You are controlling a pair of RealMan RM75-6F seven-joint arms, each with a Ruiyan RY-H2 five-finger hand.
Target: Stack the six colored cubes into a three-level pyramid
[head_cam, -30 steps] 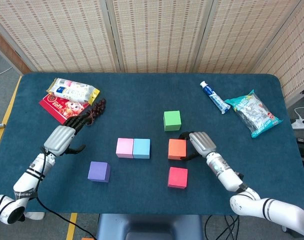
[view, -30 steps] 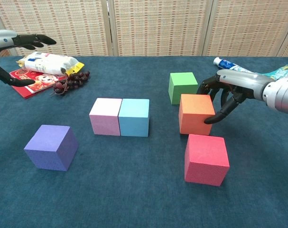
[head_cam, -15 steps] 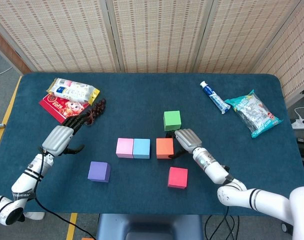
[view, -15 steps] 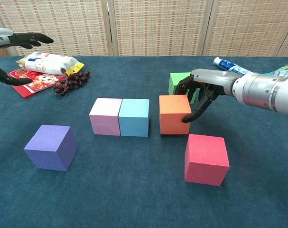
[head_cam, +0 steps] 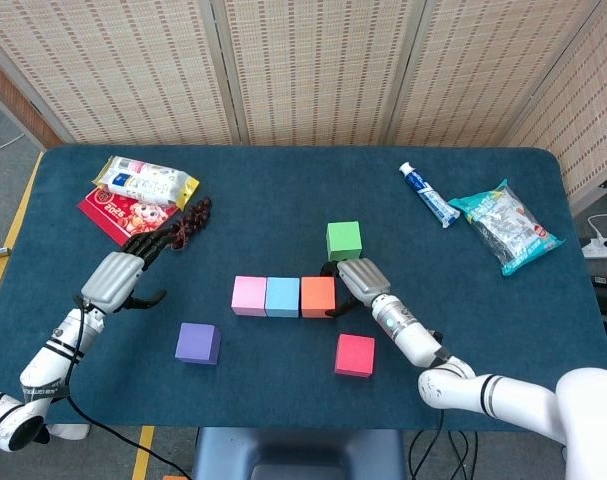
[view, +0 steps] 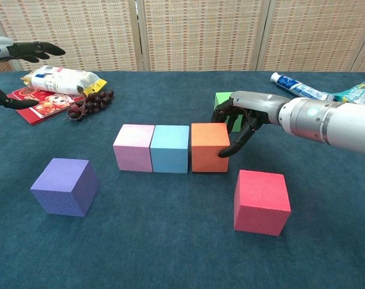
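Pink cube (head_cam: 249, 296) (view: 134, 147), light blue cube (head_cam: 282, 296) (view: 170, 149) and orange cube (head_cam: 318, 296) (view: 210, 147) stand side by side in one row, with a small gap between the light blue and orange ones. My right hand (head_cam: 355, 282) (view: 245, 114) grips the orange cube's right side, fingers at its rear edge and thumb on its right face. The green cube (head_cam: 344, 241) (view: 221, 99) stands just behind, partly hidden by that hand in the chest view. A red cube (head_cam: 355, 355) (view: 261, 201) sits in front on the right, a purple cube (head_cam: 198, 343) (view: 65, 186) in front on the left. My left hand (head_cam: 123, 275) (view: 20, 51) hovers far left, fingers spread, holding nothing.
A snack packet (head_cam: 143, 183), a red packet (head_cam: 118, 215) and dark grapes (head_cam: 191, 220) lie at the back left near my left hand. A toothpaste tube (head_cam: 428, 194) and a teal bag (head_cam: 503, 228) lie at the back right.
My right hand slid the orange cube leftward until it almost met the light blue cube. The left hand has barely moved.
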